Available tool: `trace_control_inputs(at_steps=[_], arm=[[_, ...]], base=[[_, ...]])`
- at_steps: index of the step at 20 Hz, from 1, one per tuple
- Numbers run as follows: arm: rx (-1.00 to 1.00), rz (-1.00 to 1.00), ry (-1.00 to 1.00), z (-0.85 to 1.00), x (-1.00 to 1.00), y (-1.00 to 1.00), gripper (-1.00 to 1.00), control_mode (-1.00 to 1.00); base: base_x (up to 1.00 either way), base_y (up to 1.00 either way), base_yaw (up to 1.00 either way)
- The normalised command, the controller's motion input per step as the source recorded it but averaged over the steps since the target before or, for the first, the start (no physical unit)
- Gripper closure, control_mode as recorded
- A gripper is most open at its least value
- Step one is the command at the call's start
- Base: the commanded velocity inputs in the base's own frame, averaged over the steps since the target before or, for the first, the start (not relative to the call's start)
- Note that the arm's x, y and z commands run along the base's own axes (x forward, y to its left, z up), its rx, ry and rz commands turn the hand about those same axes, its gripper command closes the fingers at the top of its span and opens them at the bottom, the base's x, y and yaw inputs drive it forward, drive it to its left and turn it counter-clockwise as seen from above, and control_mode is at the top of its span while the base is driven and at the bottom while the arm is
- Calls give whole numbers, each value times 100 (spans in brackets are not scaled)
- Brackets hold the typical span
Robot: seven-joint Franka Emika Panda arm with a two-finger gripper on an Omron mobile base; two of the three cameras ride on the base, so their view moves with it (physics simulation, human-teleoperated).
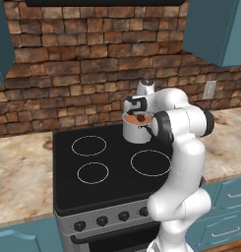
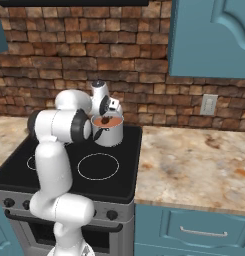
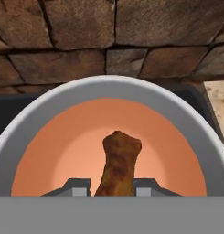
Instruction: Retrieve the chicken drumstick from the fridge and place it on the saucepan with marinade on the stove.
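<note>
The silver-grey saucepan stands on the back right burner of the black stove, filled with orange-red marinade. My gripper hangs right over the pan, shut on the dark-brown chicken drumstick. The drumstick points down toward the middle of the sauce. Whether it touches the sauce I cannot tell. The fridge is out of view.
A brick wall rises close behind the pan. Stone counters flank the stove on both sides. Teal upper cabinets hang above, and a wall socket sits to the right.
</note>
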Motion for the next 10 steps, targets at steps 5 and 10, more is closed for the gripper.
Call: trace_control_inputs(at_steps=[5, 10], arm=[[0, 2, 0, -10, 19, 0, 100, -100], [0, 2, 0, -10, 11, 0, -100, -100]], base=[[0, 0, 0], [0, 0, 0]])
